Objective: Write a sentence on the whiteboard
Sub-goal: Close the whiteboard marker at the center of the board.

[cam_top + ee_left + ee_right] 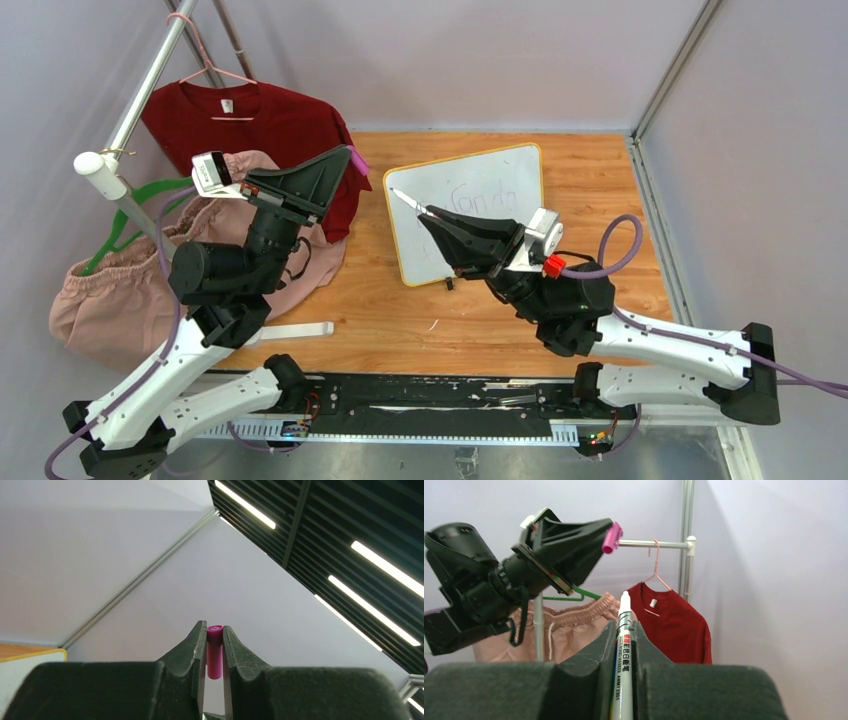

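The whiteboard (520,175) with a yellow-orange frame lies on the wooden table at centre back; a corner of it shows in the left wrist view (20,667). Faint purple writing (480,198) runs across it, partly hidden by my right gripper. My right gripper (428,214) is shut on a white marker (624,645) and holds it above the board's left part, tip pointing left. My left gripper (345,160) is raised to the board's left and is shut on the magenta marker cap (215,650), which also shows in the right wrist view (611,537).
A red T-shirt (270,130) hangs on a pink hanger from a metal rack (150,80) at back left. Pink shorts (110,290) on a green hanger hang at left. A white strip (295,330) lies on the table near the left arm.
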{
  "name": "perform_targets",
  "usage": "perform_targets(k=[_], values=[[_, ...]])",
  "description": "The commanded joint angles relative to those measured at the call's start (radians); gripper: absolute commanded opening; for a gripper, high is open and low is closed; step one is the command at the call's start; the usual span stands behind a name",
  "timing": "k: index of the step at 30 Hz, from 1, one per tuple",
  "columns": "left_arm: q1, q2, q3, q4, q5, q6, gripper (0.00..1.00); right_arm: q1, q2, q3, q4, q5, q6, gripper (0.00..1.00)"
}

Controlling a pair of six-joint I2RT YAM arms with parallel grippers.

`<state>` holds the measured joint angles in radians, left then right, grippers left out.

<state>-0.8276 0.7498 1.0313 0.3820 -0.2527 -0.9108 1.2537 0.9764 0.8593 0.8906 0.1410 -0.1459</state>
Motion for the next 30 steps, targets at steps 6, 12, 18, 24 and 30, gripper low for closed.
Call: perform_targets(k=[6, 12, 18, 24, 30], values=[[0.004, -0.018, -0.029, 0.054, -0.015, -0.050, 0.00, 0.102, 0.068, 0.081, 0.153, 0.000, -0.197, 0.00], [0.004, -0.023, -0.035, 0.054, -0.016, -0.049, 0.00, 0.113, 0.084, 0.087, 0.164, 0.016, -0.223, 0.00], [0.004, -0.025, -0.037, 0.054, -0.009, -0.055, 0.00, 0.113, 0.099, 0.096, 0.185, 0.036, -0.231, 0.00], [0.004, -0.030, -0.048, 0.052, -0.002, -0.062, 0.00, 0.112, 0.115, 0.098, 0.224, 0.054, -0.223, 0.00], [0.004, -0.035, -0.052, 0.054, 0.001, -0.066, 0.00, 0.113, 0.125, 0.105, 0.229, 0.056, -0.219, 0.00]])
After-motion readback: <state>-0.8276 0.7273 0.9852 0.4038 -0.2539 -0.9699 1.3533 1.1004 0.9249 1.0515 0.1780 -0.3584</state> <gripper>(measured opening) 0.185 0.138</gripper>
